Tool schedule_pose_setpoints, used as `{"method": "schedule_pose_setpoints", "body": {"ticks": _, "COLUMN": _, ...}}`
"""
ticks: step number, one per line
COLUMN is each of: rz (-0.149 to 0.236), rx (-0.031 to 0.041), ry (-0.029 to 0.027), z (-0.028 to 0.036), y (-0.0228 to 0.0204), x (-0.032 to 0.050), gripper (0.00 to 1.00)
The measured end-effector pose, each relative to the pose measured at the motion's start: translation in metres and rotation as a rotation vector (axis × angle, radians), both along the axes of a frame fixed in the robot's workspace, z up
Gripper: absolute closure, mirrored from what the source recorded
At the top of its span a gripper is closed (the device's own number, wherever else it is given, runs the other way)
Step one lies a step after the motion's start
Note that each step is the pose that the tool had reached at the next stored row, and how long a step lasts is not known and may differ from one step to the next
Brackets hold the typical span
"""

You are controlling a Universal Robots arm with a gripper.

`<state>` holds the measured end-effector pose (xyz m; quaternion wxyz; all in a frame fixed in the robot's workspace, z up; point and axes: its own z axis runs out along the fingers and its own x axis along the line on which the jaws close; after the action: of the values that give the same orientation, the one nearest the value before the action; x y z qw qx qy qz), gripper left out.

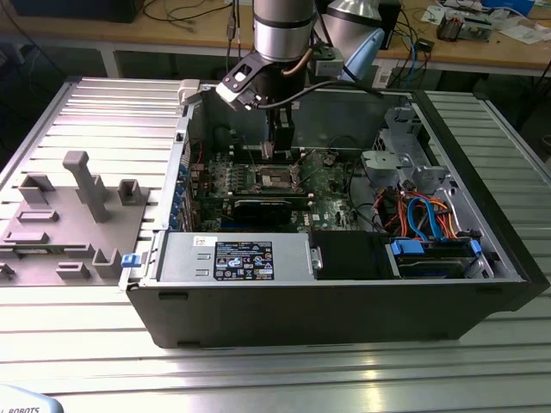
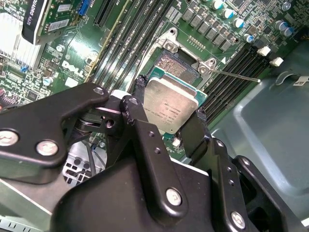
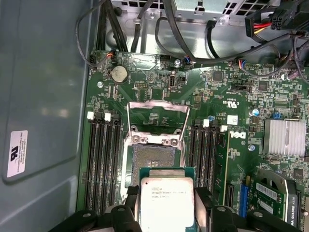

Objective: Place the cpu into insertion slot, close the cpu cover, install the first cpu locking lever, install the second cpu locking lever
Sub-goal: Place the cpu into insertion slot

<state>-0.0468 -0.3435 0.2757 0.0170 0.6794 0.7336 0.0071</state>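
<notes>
My gripper [image 2: 166, 116] is shut on the cpu [image 2: 171, 107], a flat square chip with a dull silver top, pinched at two opposite edges by the black fingers [image 2: 135, 108]. In the first wrist view the cpu [image 3: 166, 202] hangs just short of the insertion slot [image 3: 154, 159], whose dark centre is bare. The cpu cover [image 3: 157, 103], a thin silver frame, stands tipped open on the slot's far side. A thin metal lever [image 2: 236, 75] sticks out beside the insertion slot [image 2: 170, 65]. In the exterior view the gripper [image 1: 269, 151] hovers inside the open case above the insertion slot [image 1: 277, 178].
Long memory slots [image 3: 102, 164] flank the socket on both sides. A black graphics card [image 1: 263, 209] and a finned heatsink [image 3: 285, 137] lie nearby. Cables [image 1: 422, 211] and drive bays fill the exterior view's right. The case wall [image 3: 43, 96] stands close. A grey fixture [image 1: 73, 215] sits outside.
</notes>
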Motion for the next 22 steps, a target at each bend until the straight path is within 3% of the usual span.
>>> {"method": "schedule_pose_setpoints", "body": {"ticks": 22, "rz": 0.000, "rx": 0.0000, "ry": 0.0000, "z": -0.0115, "y": 0.0000, "x": 0.0000, "gripper": 0.45}}
